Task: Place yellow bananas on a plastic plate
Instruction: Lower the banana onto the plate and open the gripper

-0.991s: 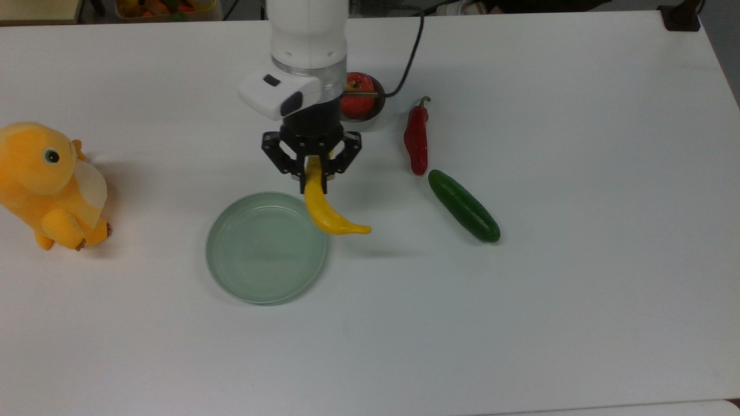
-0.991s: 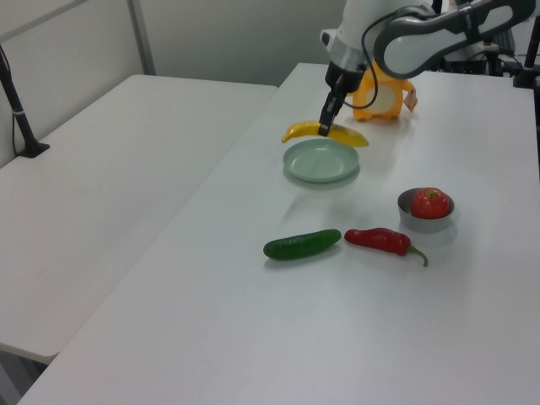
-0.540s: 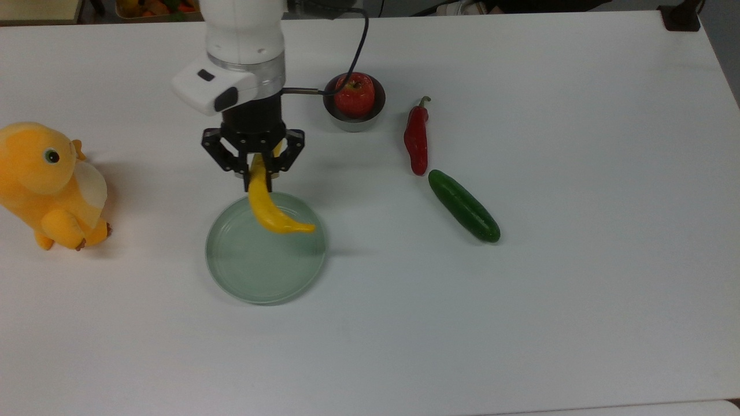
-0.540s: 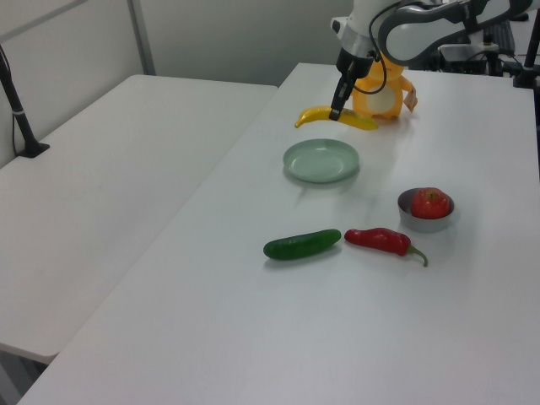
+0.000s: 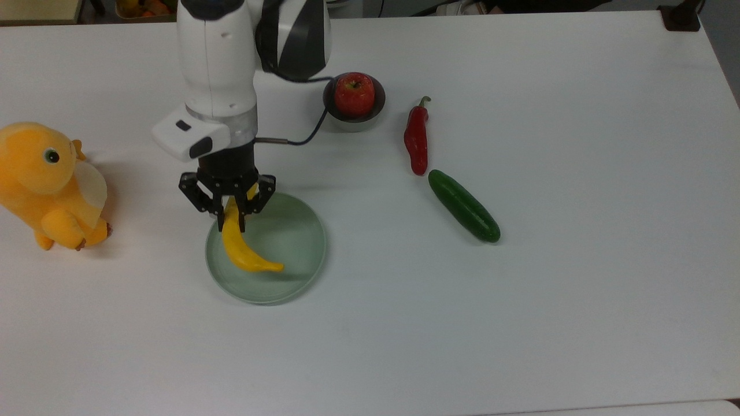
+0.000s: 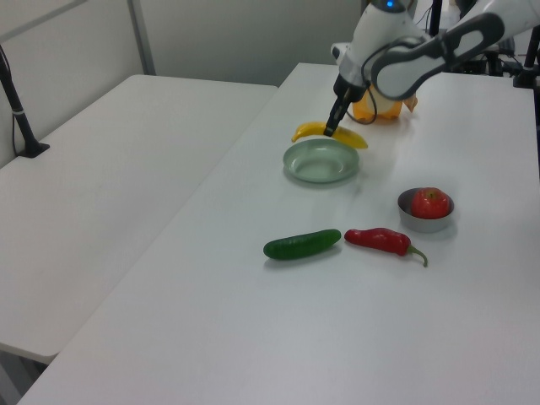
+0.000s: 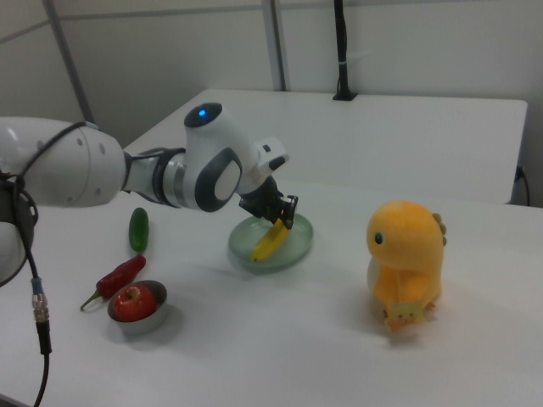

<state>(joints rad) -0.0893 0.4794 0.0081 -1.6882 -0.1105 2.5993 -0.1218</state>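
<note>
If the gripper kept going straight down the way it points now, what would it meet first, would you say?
Most likely the plastic plate. The gripper points down, shut on the yellow banana, which hangs over the plate, so the banana would touch first. Their gap is hard to judge.

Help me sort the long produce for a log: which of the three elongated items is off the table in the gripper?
The yellow banana, clamped by the gripper over the plate. The red pepper and cucumber lie untouched on the table.

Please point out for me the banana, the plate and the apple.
banana [image 5: 243,254], top view, middle of its curved body
plate [image 5: 298,231], top view, bare inner floor
apple [image 5: 354,94], top view, its red top
</note>
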